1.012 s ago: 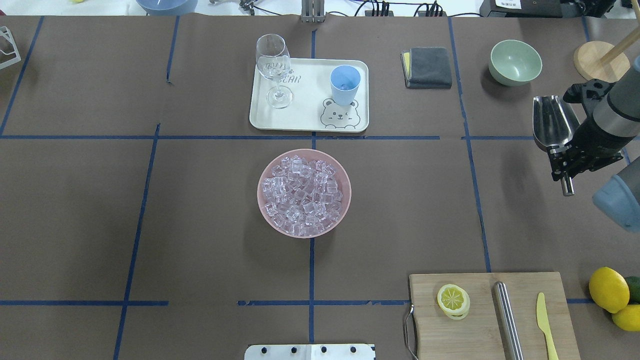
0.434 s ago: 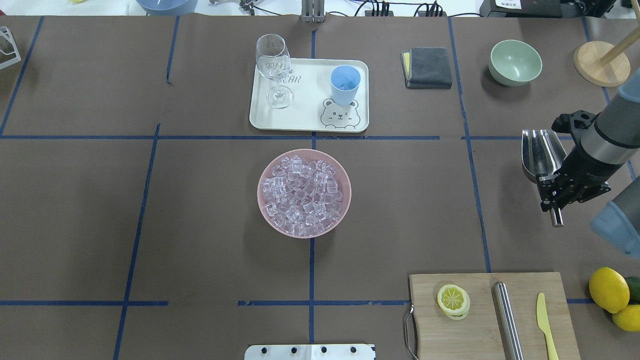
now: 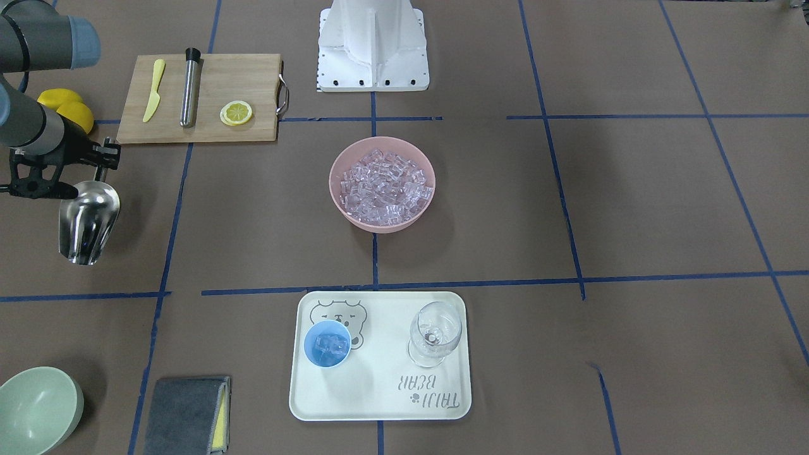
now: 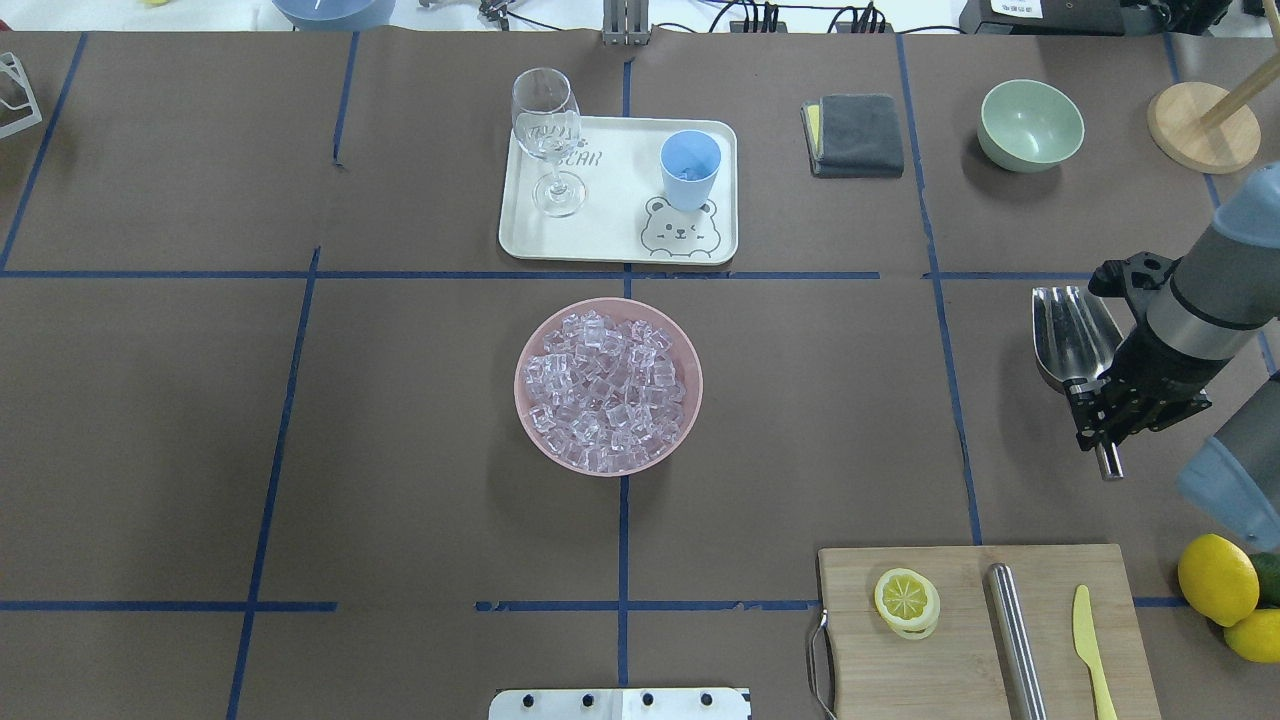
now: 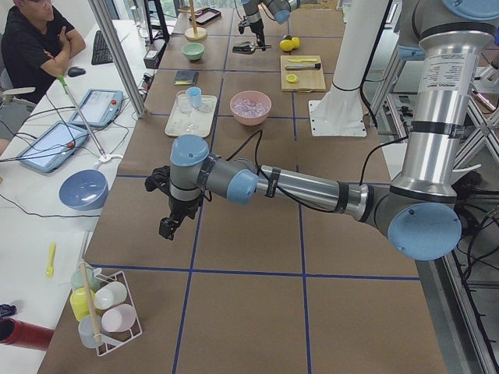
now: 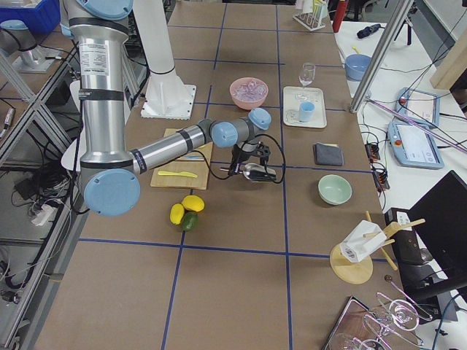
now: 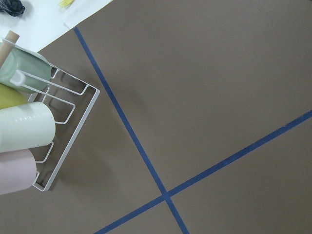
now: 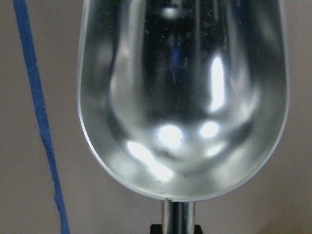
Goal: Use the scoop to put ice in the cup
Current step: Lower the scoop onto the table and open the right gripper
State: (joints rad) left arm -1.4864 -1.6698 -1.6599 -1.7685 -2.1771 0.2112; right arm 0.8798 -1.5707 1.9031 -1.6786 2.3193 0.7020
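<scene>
Brown table (image 4: 400, 420), right edge of frame: right claw (image 4: 1098, 415) grasps the empty scoop (image 4: 1068, 325) by its handle, hollow upward, likely to carry ice (image 4: 605, 385); left claw (image 5: 168, 226), cannot tell.

1. Shiny stainless-steel scoop with a trough-shaped bowl (image 8: 183, 97): polished metal, mirror-glossy
2. Small clear ice cubes (image 4: 605, 390): glassy, glossy
3. Small round light-blue cup (image 4: 689, 172): smooth plastic
4. Brown table covering (image 4: 400, 420): matt paper
5. Rectangular cutting board (image 4: 950, 670): bare wood

Taped brown table (image 4: 400, 420): tray (image 4: 615, 215), pink bowl (image 4: 519, 395), board (image 4: 950, 680), perhaps a lime (image 4: 1268, 577)
</scene>
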